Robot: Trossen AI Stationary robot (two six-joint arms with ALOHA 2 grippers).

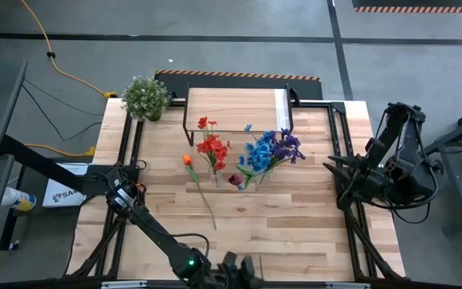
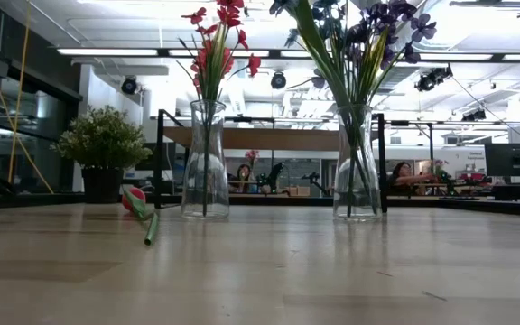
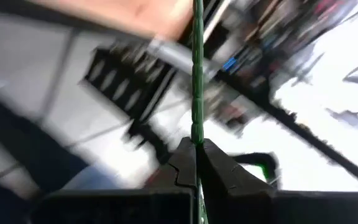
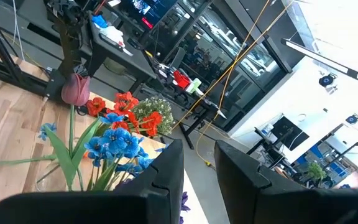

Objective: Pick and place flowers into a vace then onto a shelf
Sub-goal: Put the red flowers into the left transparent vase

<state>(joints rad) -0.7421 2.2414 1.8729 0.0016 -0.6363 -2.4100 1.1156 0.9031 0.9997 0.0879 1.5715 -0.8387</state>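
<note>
**Most flowers in vases; nothing on the shelf yet**

The shelf [image 1: 235, 108] stands bare at the far side of the table; nothing rests on its board. Just in front of it, on the table and not on the shelf, stand two glass vases. The red vase [image 2: 204, 167] holds a bunch of red flowers [image 1: 212, 147]; the blue vase [image 2: 357, 167], beside it and nearer the shelf's pale end, holds blue and purple flowers [image 1: 269, 149]. So the filling step looks largely done.

It is not finished, though. An orange flower [image 1: 187, 159] lies flat on the table in front of the shelf, beside the red vase, with its stalk trailing away from the shelf. A dark pink tulip [image 4: 75, 89] shows next to the blue bunch; whether it sits in that vase or only leans beside it I cannot tell.

The left gripper [image 3: 196, 149] is far from the shelf, at the table's near edge; its fingers are pinched tight on a thin green stem [image 3: 197, 74], whose bloom is out of sight. The right gripper [image 4: 197, 180] waits off the shelf's pale end, past the blue vase; its fingers stand a narrow gap apart with nothing between them.

As I judge it, what is left is this: the held stem and the loose orange flower go into a vase; then both vases go up onto the shelf, which is the larger part undone.
</note>
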